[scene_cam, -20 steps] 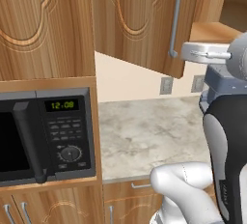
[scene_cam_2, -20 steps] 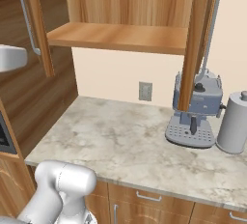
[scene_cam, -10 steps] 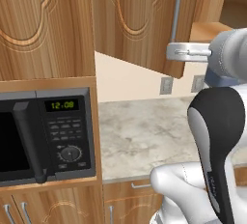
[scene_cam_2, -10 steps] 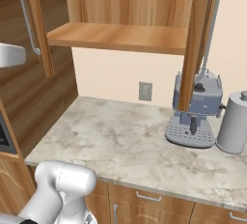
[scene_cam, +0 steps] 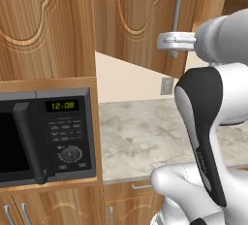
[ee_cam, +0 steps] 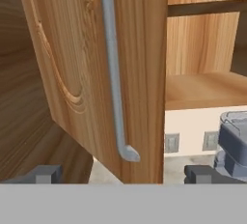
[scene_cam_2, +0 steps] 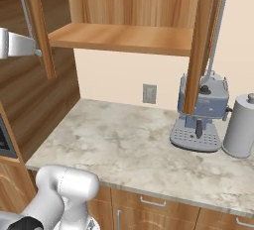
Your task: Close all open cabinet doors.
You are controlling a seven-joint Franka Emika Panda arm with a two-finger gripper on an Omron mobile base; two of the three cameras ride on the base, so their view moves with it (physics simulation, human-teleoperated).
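Two upper cabinet doors stand open. The left door (scene_cam: 140, 25) swings out over the counter, its silver bar handle (scene_cam: 178, 6) near its free edge. In the right base view this door (scene_cam_2: 39, 30) is seen edge-on, and the right door (scene_cam_2: 198, 50) hangs open in front of the coffee machine. My gripper (scene_cam: 167, 42) hovers just in front of the left door, level with the lower end of its handle. In the hand view the door (ee_cam: 72, 49) and its handle (ee_cam: 113, 73) fill the middle. My gripper (ee_cam: 123, 175) is open, one fingertip (ee_cam: 46, 174) on each side of the door's free edge, holding nothing.
A closed upper door (scene_cam: 43, 25) sits above the black microwave (scene_cam: 43, 132) on the left. The open cabinet's shelf (scene_cam_2: 124, 38) is bare. On the marble counter (scene_cam_2: 124, 149) stand a coffee machine (scene_cam_2: 201, 110) and a paper towel roll at right.
The hand has moved left and slightly up, closer to the left door's handle and free edge. The doors have not moved.
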